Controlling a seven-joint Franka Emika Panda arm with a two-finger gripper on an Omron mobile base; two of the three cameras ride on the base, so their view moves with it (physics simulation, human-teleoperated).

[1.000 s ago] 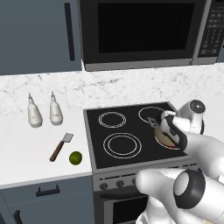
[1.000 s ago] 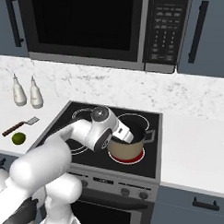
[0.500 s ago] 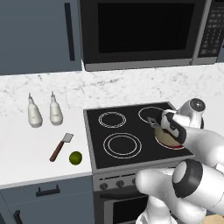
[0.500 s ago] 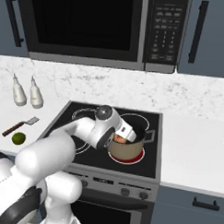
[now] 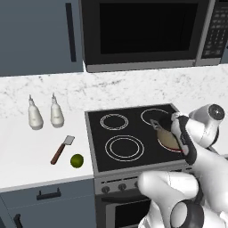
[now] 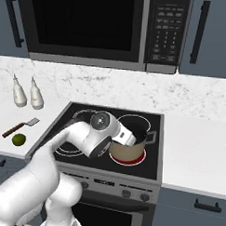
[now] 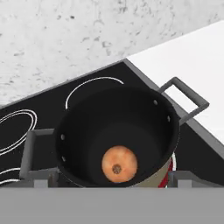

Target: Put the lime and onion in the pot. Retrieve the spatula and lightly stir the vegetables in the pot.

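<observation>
Onion (image 7: 119, 163): lies loose on the dark floor of the pot, toward the near wall as the hand camera sees it; nothing touches it.
Pot (image 6: 130, 150): stands on the front right burner of the stove (image 5: 133, 133), its two side handles pointing out to either side.
Gripper (image 7: 112, 181): hangs just above the pot's near rim, looking down into it; the two fingertips (image 7: 43, 179) stand spread to either side with nothing between them, so the fingers are parted and empty.
Lime (image 5: 77, 160): on the white counter (image 5: 26, 151), well to the left of the pot, beyond the stove's left edge and near the counter's front.
Spatula (image 5: 61, 148): just beside the lime, behind and left of it; its long axis runs from the reddish handle at the front left to the grey blade at the back right.
Bottles (image 5: 44, 112): two white ones, further back on the counter from the spatula.
Key relation: the lime lies far left of the fingers, so I judge the arm must swing across the whole stove.
Progress: likely half of the loading is done; lime, then stirring, remain.
</observation>
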